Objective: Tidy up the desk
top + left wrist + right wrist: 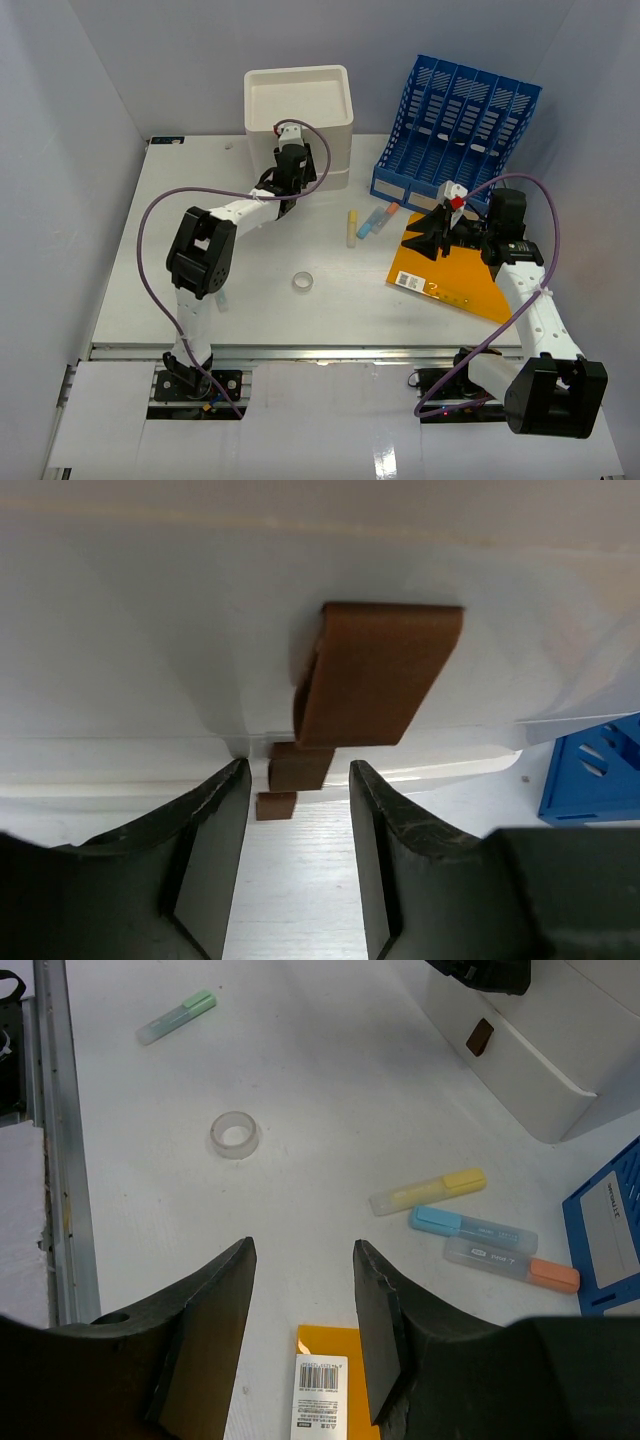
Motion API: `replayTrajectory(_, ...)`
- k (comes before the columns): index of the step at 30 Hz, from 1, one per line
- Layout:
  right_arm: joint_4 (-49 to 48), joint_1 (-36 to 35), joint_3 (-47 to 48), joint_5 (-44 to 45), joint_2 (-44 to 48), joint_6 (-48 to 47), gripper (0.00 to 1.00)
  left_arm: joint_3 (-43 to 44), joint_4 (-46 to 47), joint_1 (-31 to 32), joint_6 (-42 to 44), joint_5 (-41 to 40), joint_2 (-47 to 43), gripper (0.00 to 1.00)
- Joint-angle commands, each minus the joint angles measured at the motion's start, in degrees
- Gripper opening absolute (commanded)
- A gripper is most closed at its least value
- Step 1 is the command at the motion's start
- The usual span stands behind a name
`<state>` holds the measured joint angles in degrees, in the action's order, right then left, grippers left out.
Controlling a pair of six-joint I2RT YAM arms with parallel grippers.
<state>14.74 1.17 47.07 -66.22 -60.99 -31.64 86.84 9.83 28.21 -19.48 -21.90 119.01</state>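
From above, the white worktop (250, 290) is seen spread beneath everything, its metal rail running along the near edge. The left tool (288, 165) is held up at the front of the white drawer box (298, 100) on the far side. A blue file rack (455, 125) is stood at the back right, and an orange folder (450, 280) is laid flat before it, with the right tool (428, 240) poised over its far-left corner. A yellow highlighter (351, 228) and a blue highlighter (368, 228) are laid between box and rack, and a tape roll (303, 282) is left alone mid-worktop.

Over to the left wrist: the left tool (297, 765) is shown with a middling gap and nothing gripped, bare worktop visible between the fingers. The box front fills the view. A brown handle (375, 675) is seen large above, with two smaller ones lined up below it, just past the fingertips. Whether anything is touched cannot be told.

On the right wrist, the right tool (302, 1250) is likewise parted to a middling width, with nothing between. A barcode label (320, 1395) on the folder is seen below the gap. Beyond it lie the tape roll (234, 1135) and the yellow highlighter (428, 1190), and a green highlighter (177, 1017) is laid near the rail.
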Motion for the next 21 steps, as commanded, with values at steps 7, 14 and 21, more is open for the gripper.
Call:
replayTrajectory(7, -1.38, 0.58, 0.30, -1.28, 0.87, 0.18, 0.51, 1.41, 1.47, -0.09, 0.67, 0.00, -0.80, 0.29)
replayTrajectory(14, -1.38, 0.58, 0.23, -1.36, 0.87, 0.18, 0.51, -6.38, 4.54, -0.10, -0.54, 3.41, -6.71, 0.06)
replayTrajectory(21, -1.38, 0.67, 0.16, -1.37, 0.61, 0.09, 0.51, -19.72, 8.48, 0.58, -4.36, 8.93, -14.88, 0.00)
